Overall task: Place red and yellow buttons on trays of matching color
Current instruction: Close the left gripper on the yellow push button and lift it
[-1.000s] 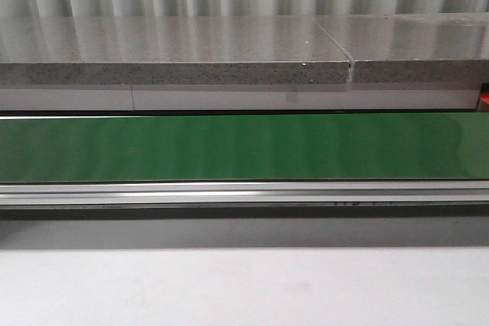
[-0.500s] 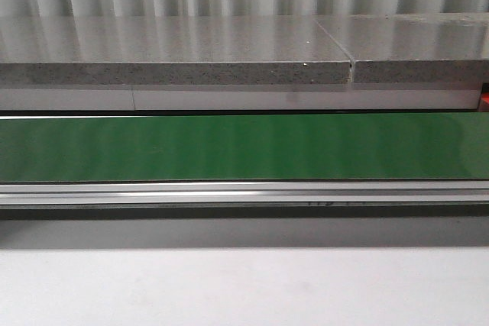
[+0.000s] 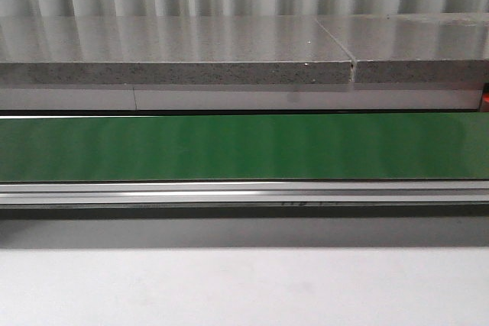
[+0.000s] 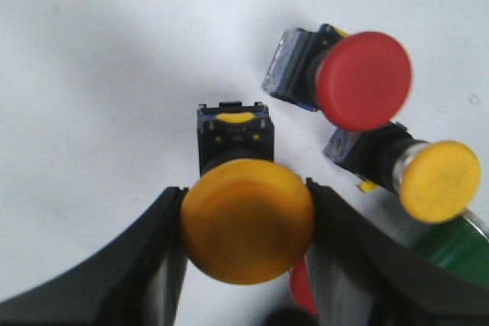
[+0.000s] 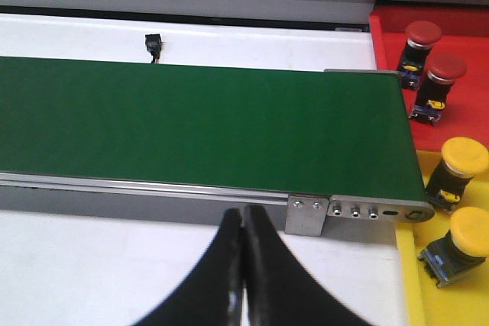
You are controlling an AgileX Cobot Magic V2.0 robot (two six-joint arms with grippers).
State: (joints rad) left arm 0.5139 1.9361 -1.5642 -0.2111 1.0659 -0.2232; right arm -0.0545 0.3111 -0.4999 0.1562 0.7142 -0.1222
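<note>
In left hand point(image 4: 246, 223), yellow button point(image 4: 246, 219)

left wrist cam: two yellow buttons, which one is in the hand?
The big-capped yellow button, sitting between the left hand's fingers. The other yellow button has a smaller cap and lies apart, beside the red button.

Green belt point(image 5: 206, 127), yellow button point(image 4: 247, 221)

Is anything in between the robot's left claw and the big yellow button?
No. The left gripper has the yellow button right between its fingers, which press against its cap on both sides. The other red button and the smaller yellow button lie off to one side.
</note>
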